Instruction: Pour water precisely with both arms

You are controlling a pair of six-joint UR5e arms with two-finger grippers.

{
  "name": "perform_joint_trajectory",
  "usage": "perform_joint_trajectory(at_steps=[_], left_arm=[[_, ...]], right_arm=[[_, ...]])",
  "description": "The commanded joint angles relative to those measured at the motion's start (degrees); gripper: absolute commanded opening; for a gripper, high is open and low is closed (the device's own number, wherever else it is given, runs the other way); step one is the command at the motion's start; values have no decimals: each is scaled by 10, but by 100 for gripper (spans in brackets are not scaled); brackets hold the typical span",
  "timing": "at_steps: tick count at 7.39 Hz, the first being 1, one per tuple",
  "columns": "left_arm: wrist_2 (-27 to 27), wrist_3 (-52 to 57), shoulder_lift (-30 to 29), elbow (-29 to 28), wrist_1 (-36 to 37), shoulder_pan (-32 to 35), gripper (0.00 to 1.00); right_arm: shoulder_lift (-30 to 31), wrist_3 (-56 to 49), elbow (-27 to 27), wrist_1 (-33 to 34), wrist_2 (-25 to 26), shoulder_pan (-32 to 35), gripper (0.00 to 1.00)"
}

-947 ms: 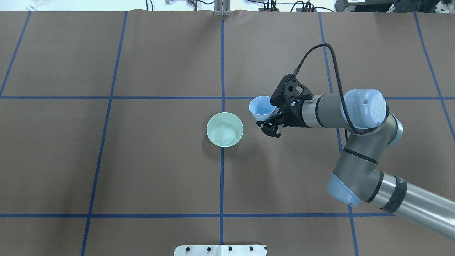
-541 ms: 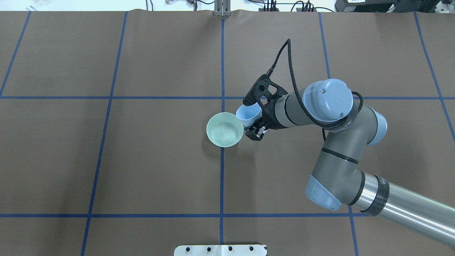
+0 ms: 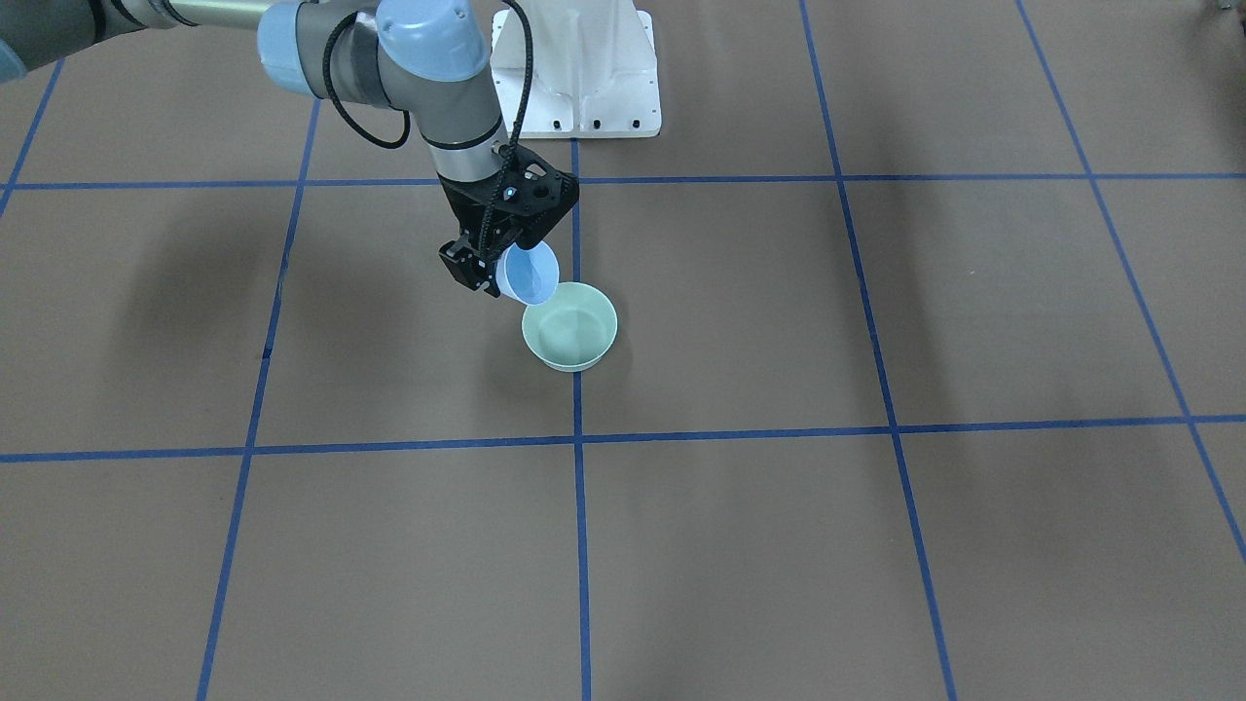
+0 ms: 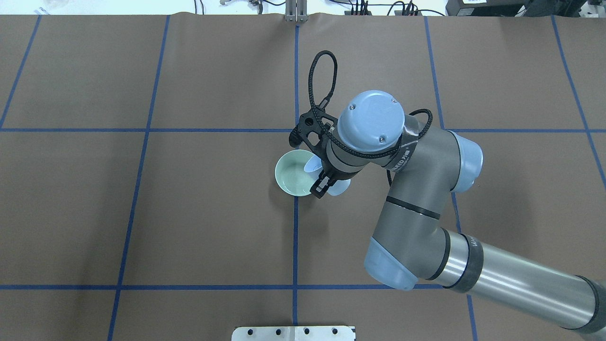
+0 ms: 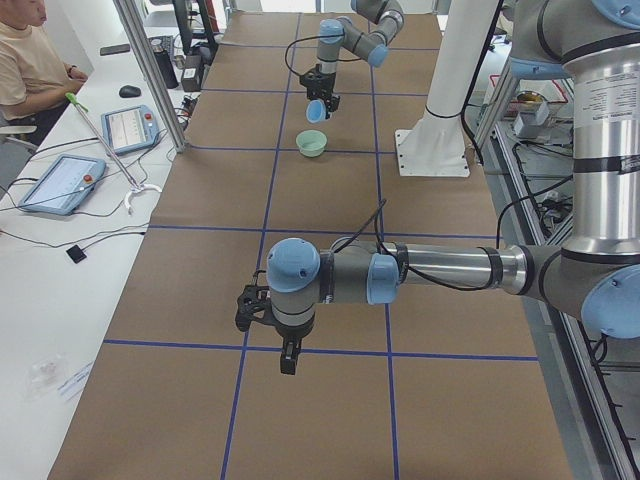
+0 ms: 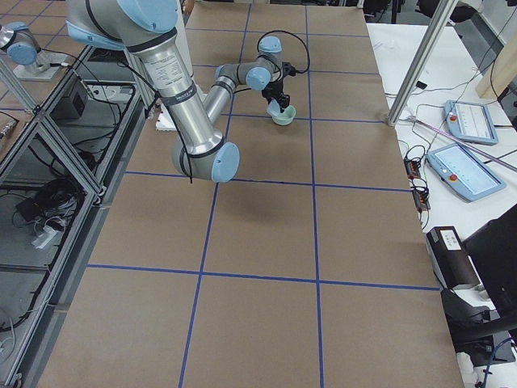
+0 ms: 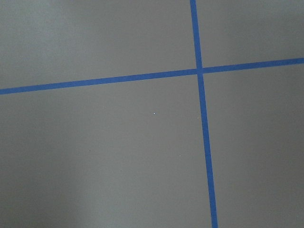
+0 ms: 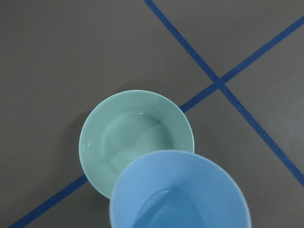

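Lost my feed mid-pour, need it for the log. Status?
Right gripper shut on blue cup, cup tipped above green bowl rim. Left gripper hovering over table, away from bowl, jaws open. Nothing between cup and bowl.

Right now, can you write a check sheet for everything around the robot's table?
Surface: brown table with blue tape lines.
Job's things: blue cup tilted over the green bowl; bowl sits on a tape line.
Clutter: nothing seen.
Grippers: right gripper shut on the blue cup; left gripper hangs over bare table, open.
Cables: black cable loops above the right wrist.
Surroundings: white pedestal; person at a side desk with tablets.
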State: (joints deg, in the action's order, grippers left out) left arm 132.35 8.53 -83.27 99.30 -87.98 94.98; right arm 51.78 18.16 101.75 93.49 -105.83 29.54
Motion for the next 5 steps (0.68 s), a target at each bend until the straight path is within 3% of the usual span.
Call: perform_joint_trajectory(at_steps=[1, 3, 5], left_arm=[[0, 0, 0, 0, 0, 3, 100], [0, 0, 0, 1, 0, 6, 100], [0, 0, 0, 1, 0, 7, 100]], right_arm=[[-48, 1, -17, 91, 2, -8, 0], [-92, 1, -66, 137, 4, -10, 0], [-138, 1, -94, 227, 4, -11, 0]])
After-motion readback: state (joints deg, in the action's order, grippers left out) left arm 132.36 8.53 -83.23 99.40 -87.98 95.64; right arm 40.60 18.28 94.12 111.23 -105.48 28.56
